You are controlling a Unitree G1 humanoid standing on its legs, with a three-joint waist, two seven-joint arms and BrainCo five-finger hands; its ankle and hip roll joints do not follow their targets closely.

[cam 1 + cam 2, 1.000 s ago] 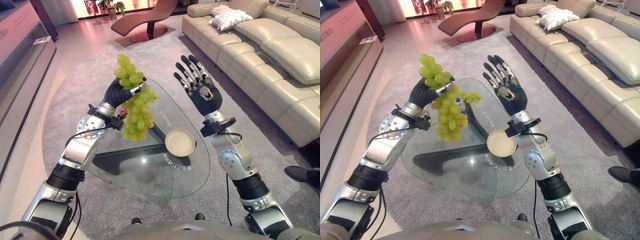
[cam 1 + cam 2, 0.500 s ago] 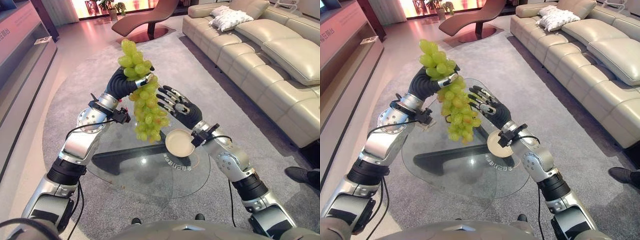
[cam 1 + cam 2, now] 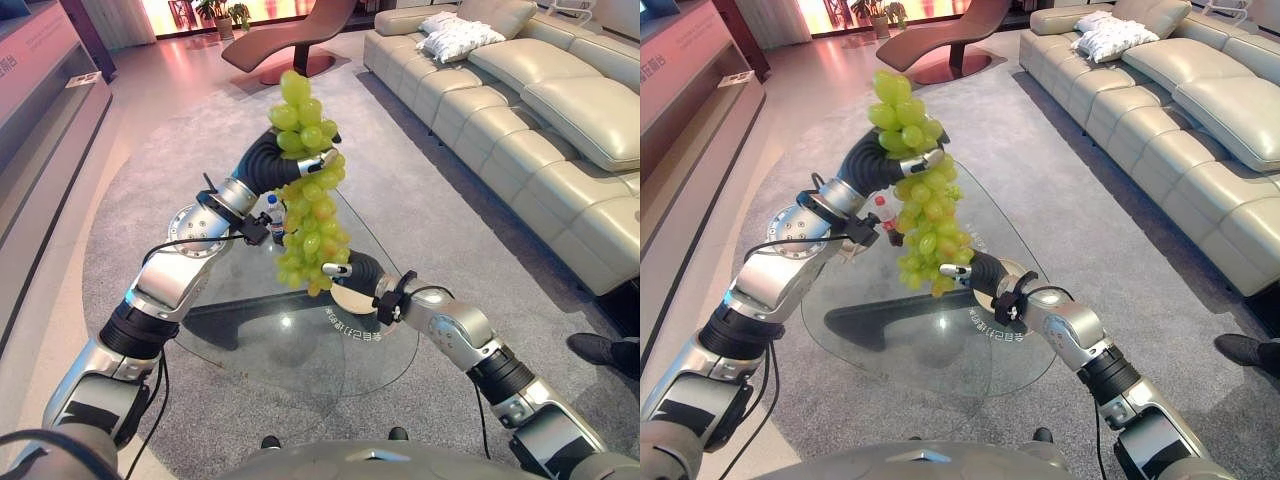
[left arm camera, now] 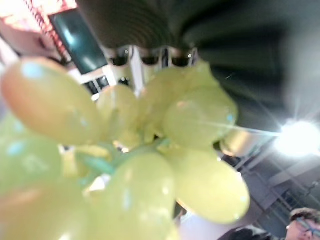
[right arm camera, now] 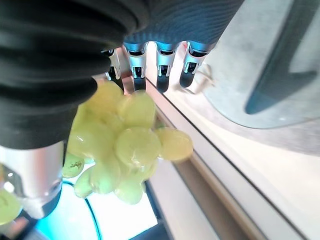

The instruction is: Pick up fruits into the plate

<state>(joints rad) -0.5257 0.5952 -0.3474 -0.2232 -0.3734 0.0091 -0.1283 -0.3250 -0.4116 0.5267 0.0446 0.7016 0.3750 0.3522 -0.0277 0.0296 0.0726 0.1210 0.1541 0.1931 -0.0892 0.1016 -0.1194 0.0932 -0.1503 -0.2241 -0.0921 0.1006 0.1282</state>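
— Where's the fruit right now?

— Up in the air. The left hand [image 3: 268,160] has its fingers curled round the top of a big bunch of green grapes [image 3: 308,200], some grapes sticking up above the fist and the long part dangling over the glass table [image 3: 300,350].

— And the plate?

— The plate [image 3: 352,300] sits on the glass, just under and to the right of the hanging bunch. The lowest grapes and the right arm hide a good part of it.

— What's the right hand doing?

— The right hand [image 3: 980,270] has reached in low, under the tip of the bunch. In the right wrist view its fingers [image 5: 161,60] run out fairly straight with grapes lying against them, so it looks open, cupping the bottom of the bunch, not gripping it.

— Anything else on the table?

— A small bottle with a red cap [image 3: 883,212] stands behind the grapes, near the left wrist. Beyond that, a long cream sofa [image 3: 520,110] runs down the right side, with a patterned cushion [image 3: 455,35] at its far end, and a brown lounge chair [image 3: 295,35] at the back. The table stands on a grey rug [image 3: 160,170].
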